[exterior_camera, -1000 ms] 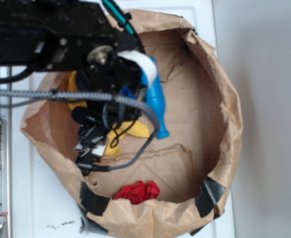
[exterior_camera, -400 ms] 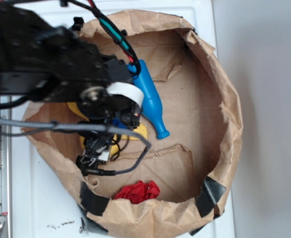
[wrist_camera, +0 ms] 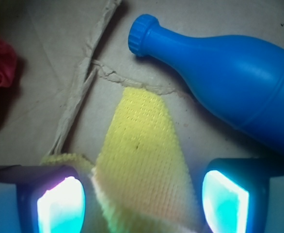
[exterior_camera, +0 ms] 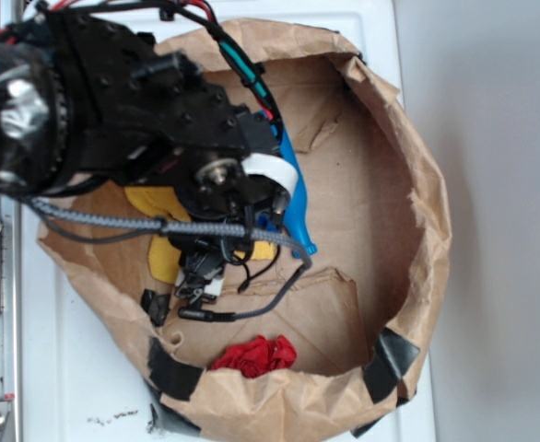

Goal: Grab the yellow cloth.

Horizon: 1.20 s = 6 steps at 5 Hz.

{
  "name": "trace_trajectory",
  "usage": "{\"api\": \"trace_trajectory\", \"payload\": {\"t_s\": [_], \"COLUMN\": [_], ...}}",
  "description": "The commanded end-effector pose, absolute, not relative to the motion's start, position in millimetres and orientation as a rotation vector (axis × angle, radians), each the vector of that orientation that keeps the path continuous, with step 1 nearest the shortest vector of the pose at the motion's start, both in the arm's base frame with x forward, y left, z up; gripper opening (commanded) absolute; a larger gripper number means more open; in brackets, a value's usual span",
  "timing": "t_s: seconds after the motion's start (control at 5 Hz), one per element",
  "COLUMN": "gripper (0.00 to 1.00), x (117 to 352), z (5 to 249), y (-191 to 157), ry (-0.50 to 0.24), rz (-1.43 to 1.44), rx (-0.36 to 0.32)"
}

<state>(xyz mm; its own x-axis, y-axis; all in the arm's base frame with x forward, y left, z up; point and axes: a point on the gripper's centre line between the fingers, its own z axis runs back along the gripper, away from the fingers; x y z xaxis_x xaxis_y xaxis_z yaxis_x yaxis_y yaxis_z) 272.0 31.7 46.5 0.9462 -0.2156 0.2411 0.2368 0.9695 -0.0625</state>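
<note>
The yellow cloth (exterior_camera: 159,210) lies on the brown paper floor of the bag, mostly under my arm. In the wrist view a folded strip of the yellow cloth (wrist_camera: 142,155) runs up between my fingers toward a torn paper edge. My gripper (wrist_camera: 143,201) is open, one glowing pad (wrist_camera: 59,206) by the cloth's left edge and the other pad (wrist_camera: 227,201) standing apart on its right. From outside, the gripper (exterior_camera: 199,273) points down over the cloth's lower end.
A blue bottle (wrist_camera: 229,73) lies just right of the cloth, its cap toward the torn paper; the arm hides most of the blue bottle (exterior_camera: 296,216) from outside. A red cloth wad (exterior_camera: 254,355) sits near the bag's front wall. The paper bag rim (exterior_camera: 422,184) rings everything.
The arm has swung over the bag, and the gripper has shifted slightly right over the cloth. More yellow shows at the left, and less of the bottle.
</note>
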Motion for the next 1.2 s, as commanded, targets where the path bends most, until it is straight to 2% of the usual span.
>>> {"api": "trace_trajectory", "payload": {"t_s": [0.0,0.6,0.8,1.0], "gripper": [0.0,0.0,0.0,0.0], "x": [281,279,279,279], "z": [54,66,77,105], "y": [45,45,44,42], "ry": [-0.342,-0.34,-0.323,-0.305], "rz": [-0.212,-0.204,-0.198,-0.161], "rx": [-0.073,-0.102,-0.129,-0.156]}}
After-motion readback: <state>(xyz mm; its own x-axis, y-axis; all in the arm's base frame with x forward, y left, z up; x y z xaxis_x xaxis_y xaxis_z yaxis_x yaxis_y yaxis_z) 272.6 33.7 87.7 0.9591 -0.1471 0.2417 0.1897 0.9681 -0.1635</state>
